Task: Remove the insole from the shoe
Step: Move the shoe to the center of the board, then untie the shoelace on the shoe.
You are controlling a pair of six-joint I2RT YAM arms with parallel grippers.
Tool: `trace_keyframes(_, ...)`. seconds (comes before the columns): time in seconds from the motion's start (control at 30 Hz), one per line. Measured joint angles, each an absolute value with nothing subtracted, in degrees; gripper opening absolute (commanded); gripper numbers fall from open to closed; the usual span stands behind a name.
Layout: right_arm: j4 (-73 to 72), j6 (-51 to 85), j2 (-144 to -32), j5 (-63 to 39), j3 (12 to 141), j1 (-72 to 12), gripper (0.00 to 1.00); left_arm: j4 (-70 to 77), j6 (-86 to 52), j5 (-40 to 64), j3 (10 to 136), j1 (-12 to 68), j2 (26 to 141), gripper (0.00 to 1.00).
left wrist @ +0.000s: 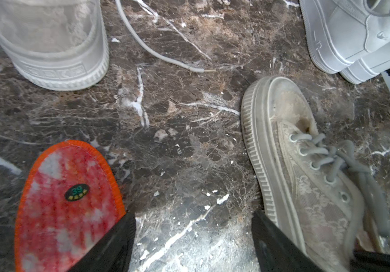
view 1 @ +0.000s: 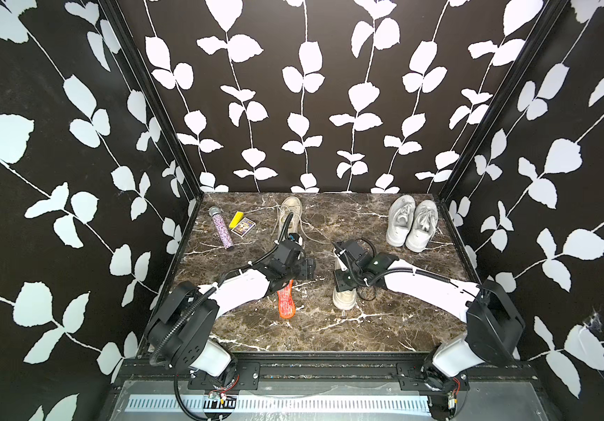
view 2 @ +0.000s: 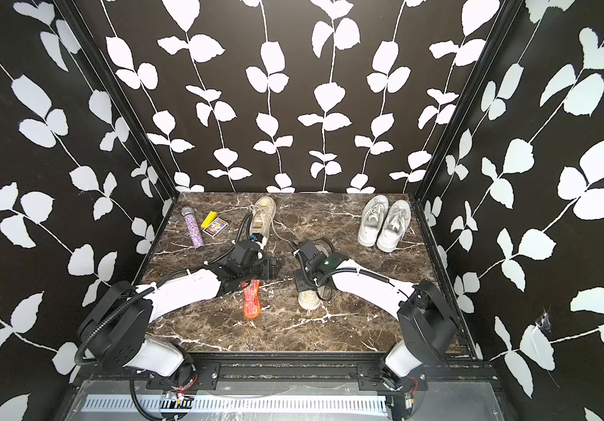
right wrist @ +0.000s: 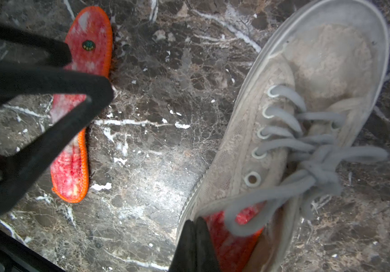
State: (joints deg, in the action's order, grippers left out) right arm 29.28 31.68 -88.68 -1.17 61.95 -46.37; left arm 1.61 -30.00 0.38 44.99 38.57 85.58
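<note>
Near edge of the marble table (view 1: 311, 330): a loose insole (view 1: 286, 302) lay flat on the stone, outside any shoe. It had a mottled red-and-white face, a bright orange stitched border and a small dark oval sticker reading 39 towards its toe end. Just to its right stood the shoe (view 1: 344, 300), a worn beige lace-patterned sneaker with a ribbed off-white sole and knotted grey laces, heel towards the near edge. The right wrist view showed a second insole (right wrist: 231, 240) of the same red inside the heel opening.

Count: two insoles, one out and one in. Four shoes: the worked shoe, its mate and a white pair. One microphone, one yellow block, one card box.

The right gripper (right wrist: 195, 223) stood at the shoe's heel rim. Its fingers were drawn together to a thin seam, tips just beside the red insole; whether they pinched anything could not be told. The left gripper (left wrist: 192, 214) hung low over the loose insole's toe half, jaws spread wide with only bare table between them. One finger (left wrist: 109, 245) overlapped the insole's edge; contact was not discernible.

Farther back: the mate shoe (view 1: 290, 213) sat mid-rear with its laces trailing. The white sneakers (view 1: 411, 224) sat side by side at rear right. At rear left lay a glitter microphone (view 1: 222, 227), the yellow block (view 1: 236, 218) and the card box (view 1: 244, 226).
</note>
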Motion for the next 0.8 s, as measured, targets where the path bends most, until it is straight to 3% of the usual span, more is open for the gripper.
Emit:
trace_keyframes(0.2, 29.78, 30.26, -83.61, 1.37, 61.98, -46.37, 0.31, 1.10, -27.99, 0.03, 45.67, 41.19, 85.71, 0.78)
trace_keyframes(0.4, 30.65, 28.27, -74.81, 8.23, 61.32, -45.47, 0.33, 1.19, -24.29, 0.60, 48.47, 46.94, 85.71, 0.77)
trace_keyframes(0.8, 28.32, 33.69, -66.37, 11.75, 49.08, -41.67, 0.34, 3.29, -21.67, 6.02, 53.12, 50.46, 94.15, 0.63)
